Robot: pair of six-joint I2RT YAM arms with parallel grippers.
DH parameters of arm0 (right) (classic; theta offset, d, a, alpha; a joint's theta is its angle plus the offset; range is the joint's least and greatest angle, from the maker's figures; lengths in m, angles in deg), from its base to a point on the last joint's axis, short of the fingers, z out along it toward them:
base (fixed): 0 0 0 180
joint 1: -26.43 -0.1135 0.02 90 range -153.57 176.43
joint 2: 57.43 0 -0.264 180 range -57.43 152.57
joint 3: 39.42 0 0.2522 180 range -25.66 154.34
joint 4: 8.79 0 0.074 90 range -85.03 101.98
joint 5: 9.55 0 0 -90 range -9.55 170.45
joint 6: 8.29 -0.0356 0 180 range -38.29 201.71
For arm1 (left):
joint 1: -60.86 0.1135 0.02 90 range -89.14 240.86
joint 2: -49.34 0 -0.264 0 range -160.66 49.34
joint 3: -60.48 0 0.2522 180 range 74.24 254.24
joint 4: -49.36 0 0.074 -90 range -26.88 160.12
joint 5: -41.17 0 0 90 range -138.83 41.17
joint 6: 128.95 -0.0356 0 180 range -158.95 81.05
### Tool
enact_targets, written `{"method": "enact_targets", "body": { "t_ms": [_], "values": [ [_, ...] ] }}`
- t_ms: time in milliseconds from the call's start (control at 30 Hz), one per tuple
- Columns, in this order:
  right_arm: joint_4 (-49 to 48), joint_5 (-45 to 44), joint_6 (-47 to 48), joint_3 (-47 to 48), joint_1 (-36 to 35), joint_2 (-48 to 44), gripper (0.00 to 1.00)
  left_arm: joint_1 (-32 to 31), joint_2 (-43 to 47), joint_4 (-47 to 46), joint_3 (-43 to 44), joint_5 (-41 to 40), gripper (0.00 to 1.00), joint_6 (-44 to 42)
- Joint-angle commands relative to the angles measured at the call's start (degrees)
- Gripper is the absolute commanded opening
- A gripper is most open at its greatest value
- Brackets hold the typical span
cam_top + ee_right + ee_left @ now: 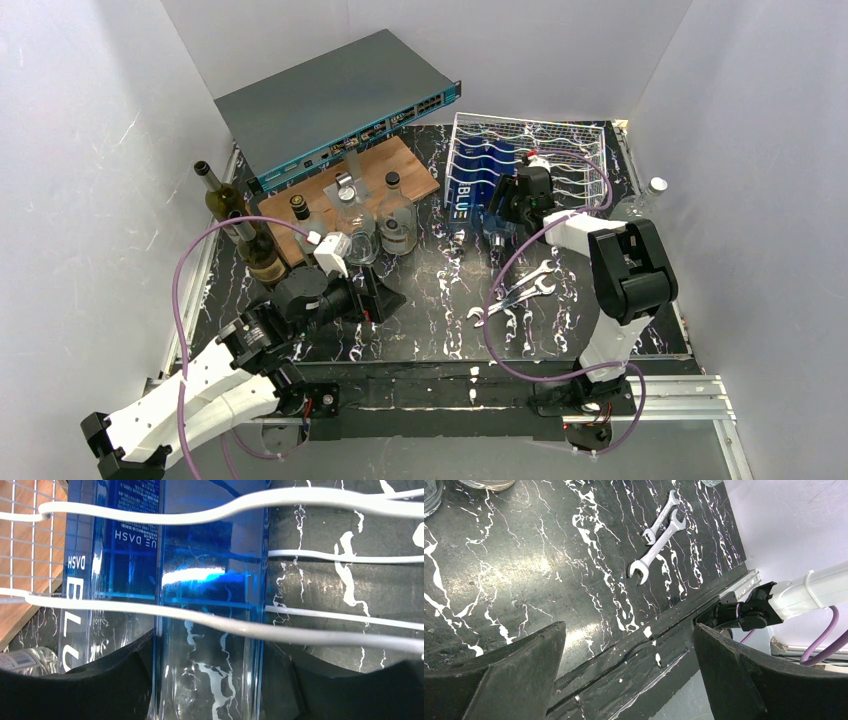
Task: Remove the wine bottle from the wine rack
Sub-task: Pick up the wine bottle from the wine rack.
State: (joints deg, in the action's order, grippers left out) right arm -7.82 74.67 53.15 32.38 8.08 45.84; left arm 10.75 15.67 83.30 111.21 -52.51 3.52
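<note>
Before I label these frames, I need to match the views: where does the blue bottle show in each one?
Top external: the blue bottle lies in the left part of the white wire rack, right of centre toward the back.
Left wrist: not in it.
Right wrist: it fills the centre, crossed by the rack's white wires.
Shared landmark: the black, white-veined tabletop, in all three views.

**Robot-manipulation laboratory cell.** Plain white panel walls [90, 150] enclose a black, white-veined marbled tabletop [435, 300]. A white-and-black left robot arm [190, 395] and a matching right robot arm [610, 340] are bolted beside a bare aluminium rail [680, 388] along the lower edge of the frame. Unrelated test props share the surface: a grey network switch box [330, 100] at upper left and silver open-ended wrenches [520, 290] at centre.
</note>
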Motion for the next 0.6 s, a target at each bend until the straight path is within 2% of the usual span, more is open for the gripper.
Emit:
{"method": "enact_targets", "body": {
  "t_ms": [0,167,333,567],
  "values": [
    [-4.34,0.96,1.22,-2.49,1.12,-3.80,0.32,-0.34,-0.05,0.51,0.66,-0.50,0.98,-0.30],
    [-5.54,1.81,1.55,-4.88,1.21,-6.15,0.13,-0.34,0.09,0.56,0.81,-0.39,0.98,-0.40],
    [-5.37,2.59,1.90,-6.91,1.38,-8.77,0.01,-0.49,0.70,0.64,0.76,0.07,0.98,-0.43],
    [-3.12,3.06,2.35,-9.20,1.41,-12.88,0.01,-0.51,0.91,0.47,0.11,-0.02,0.98,-0.63]
  ]
}}
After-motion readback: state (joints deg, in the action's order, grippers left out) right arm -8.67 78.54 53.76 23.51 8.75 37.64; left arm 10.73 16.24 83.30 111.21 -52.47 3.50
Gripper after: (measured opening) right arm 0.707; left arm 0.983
